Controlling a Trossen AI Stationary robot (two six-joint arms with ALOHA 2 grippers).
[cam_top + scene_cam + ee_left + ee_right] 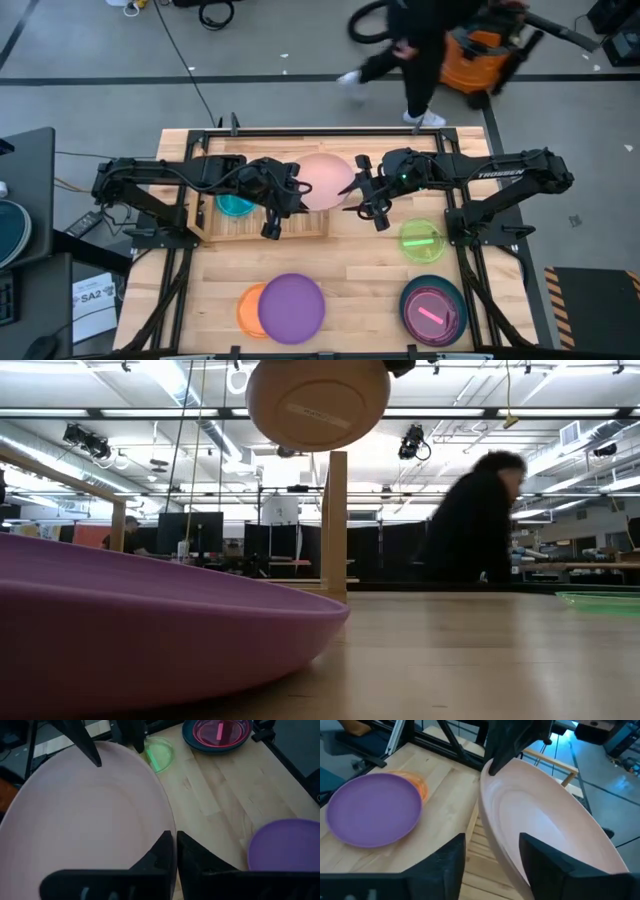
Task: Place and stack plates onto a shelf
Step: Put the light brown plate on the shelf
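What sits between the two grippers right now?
The pink plate, over the shelf: left gripper pinches one rim, open right gripper straddles the other. The high view shows it.

Person in dark clothes (415,50) mid-stride on grey floor, well beyond right claw (360,197), past table's far edge. Orange shop vacuum (480,55) just beside person, black hose (370,20) arcing out. Plank tabletop (350,270) under both claws. Dark monitor (25,190) well outboard of left claw (298,200), SA2 paper label (90,295) near it. Cable coil (215,12) on floor, far off.
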